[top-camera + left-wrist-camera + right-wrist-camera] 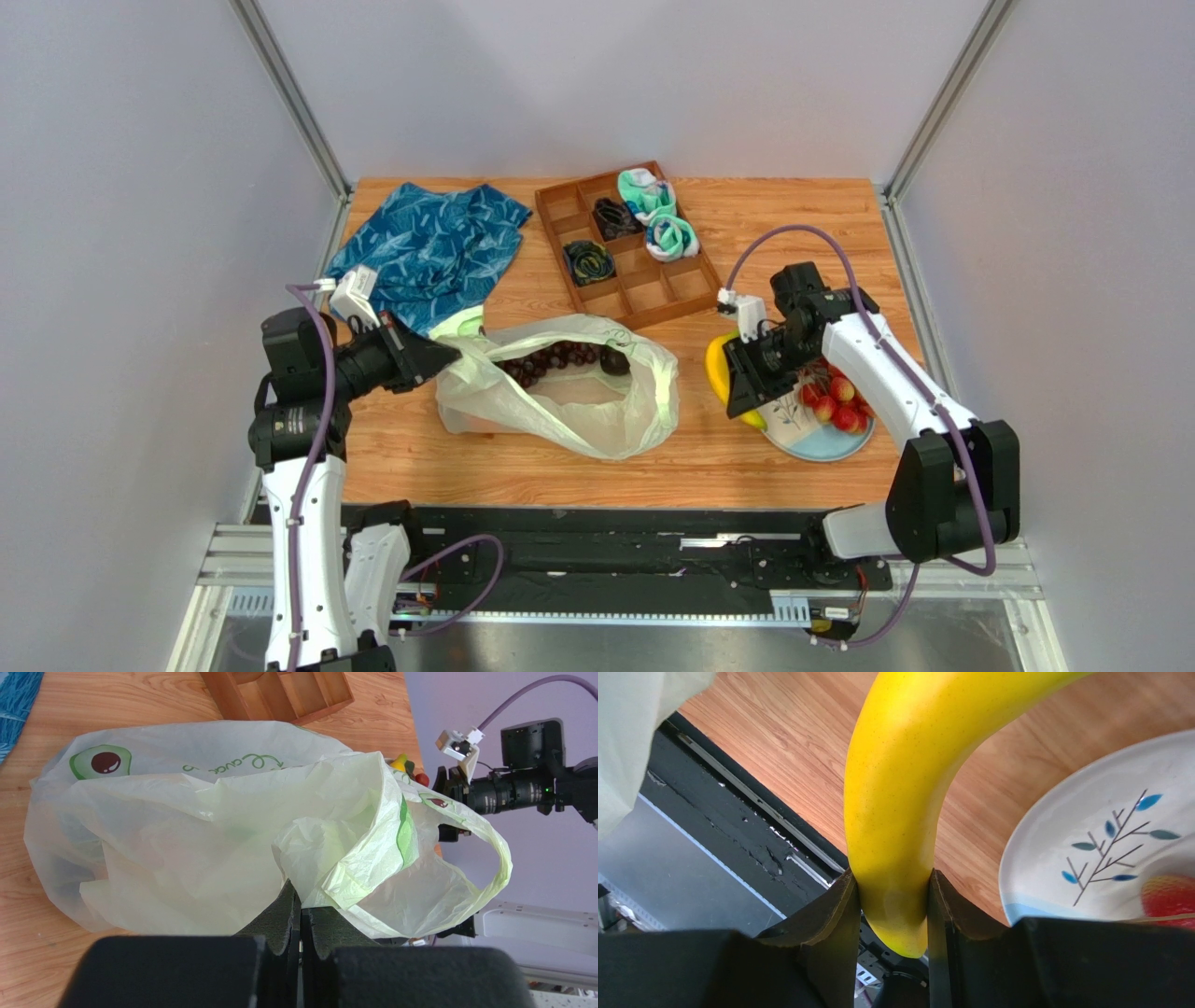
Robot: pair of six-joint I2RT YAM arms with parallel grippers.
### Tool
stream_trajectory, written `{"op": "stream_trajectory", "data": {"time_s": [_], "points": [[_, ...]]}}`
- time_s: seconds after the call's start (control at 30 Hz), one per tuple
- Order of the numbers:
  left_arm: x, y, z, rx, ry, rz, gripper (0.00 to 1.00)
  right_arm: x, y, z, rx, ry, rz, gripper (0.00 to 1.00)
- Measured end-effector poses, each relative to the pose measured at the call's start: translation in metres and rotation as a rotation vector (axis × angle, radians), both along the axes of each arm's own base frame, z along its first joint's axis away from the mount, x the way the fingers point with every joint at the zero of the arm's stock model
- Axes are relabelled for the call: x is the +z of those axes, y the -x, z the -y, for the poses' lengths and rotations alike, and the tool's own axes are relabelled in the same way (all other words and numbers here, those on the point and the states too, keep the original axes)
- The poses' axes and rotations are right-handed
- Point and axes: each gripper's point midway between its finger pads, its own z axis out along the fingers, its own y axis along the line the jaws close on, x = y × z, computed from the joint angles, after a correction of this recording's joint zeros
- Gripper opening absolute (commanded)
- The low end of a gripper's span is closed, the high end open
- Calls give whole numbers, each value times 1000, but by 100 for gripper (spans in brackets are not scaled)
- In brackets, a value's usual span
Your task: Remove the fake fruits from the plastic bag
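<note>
The plastic bag (617, 413) lies crumpled mid-table, its mouth open upward. A dark purple grape bunch (554, 361) shows inside it. My left gripper (446, 357) is shut on the bag's left edge. In the left wrist view the fingers (281, 917) pinch a fold of the bag (210, 826). My right gripper (744, 385) is shut on the yellow banana (718, 367) and holds it beside a plate (828, 458) that carries red fruits (839, 399). In the right wrist view the banana (906, 777) is clamped between the fingers (836, 910), with the plate (1088, 812) to the right.
A wooden compartment tray (671, 294) with teal-white socks (659, 210) and black cords (589, 259) stands at the back. A blue patterned cloth (428, 245) lies back left. The table's front edge and black rail (738, 812) run below the banana.
</note>
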Motion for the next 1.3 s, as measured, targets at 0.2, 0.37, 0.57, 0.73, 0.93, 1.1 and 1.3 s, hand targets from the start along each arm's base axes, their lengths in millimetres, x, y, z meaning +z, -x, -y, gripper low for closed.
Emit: {"op": "stream_trajectory", "data": {"time_s": [0.2, 0.37, 0.57, 0.73, 0.93, 1.1, 1.3], "points": [[-1, -1, 0, 2, 0, -4, 0, -21, -8, 16, -175, 31, -59, 19], [-1, -1, -1, 3, 0, -6, 0, -46, -24, 44, -325, 111, -102, 28], [-4, -4, -4, 18, 0, -18, 0, -58, -27, 57, -379, 163, -126, 59], [-5, -5, -5, 21, 2, -25, 0, -58, -27, 59, -421, 178, -137, 86], [-7, -5, -5, 21, 5, -32, 0, -34, -30, 48, -448, 133, -170, 84], [-10, -5, -5, 19, 9, -42, 0, 4, -36, 11, -350, 35, -106, 70], [-13, -2, -4, 18, 11, -50, 0, 70, -17, -87, 45, -127, 81, 49]]}}
